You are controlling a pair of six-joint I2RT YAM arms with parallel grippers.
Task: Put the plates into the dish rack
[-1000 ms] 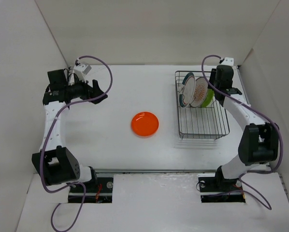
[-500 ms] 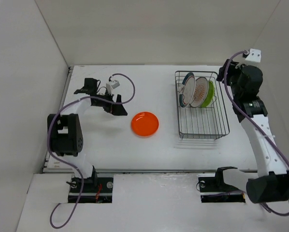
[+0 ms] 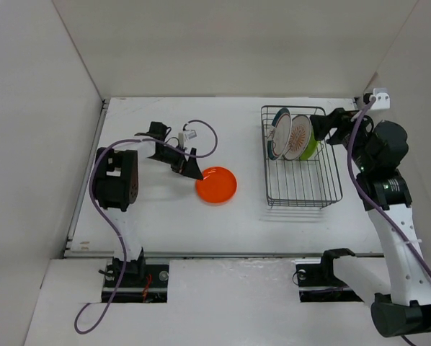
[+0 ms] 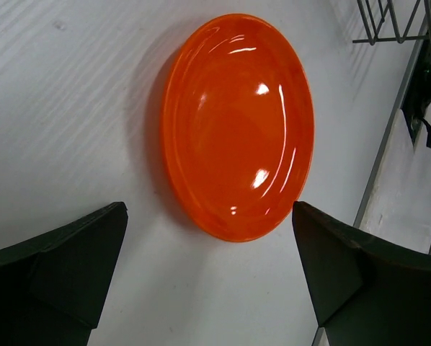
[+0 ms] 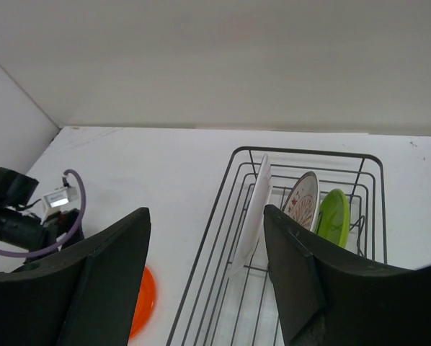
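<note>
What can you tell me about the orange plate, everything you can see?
The orange plate is small, round and plain bright orange. It is shiny with light glints, so it looks like smooth plastic or glazed ware. It has a shallow dished middle and a low raised rim. It lies flat, right side up, on the white table, left of the dish rack and outside it. The open left gripper sits right at its left edge, not gripping it.

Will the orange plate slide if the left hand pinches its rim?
Likely rigid: the orange plate has a crisp rim. Glossy highlights suggest a slippery surface. Flat on the smooth table, it may skid when nudged.
</note>
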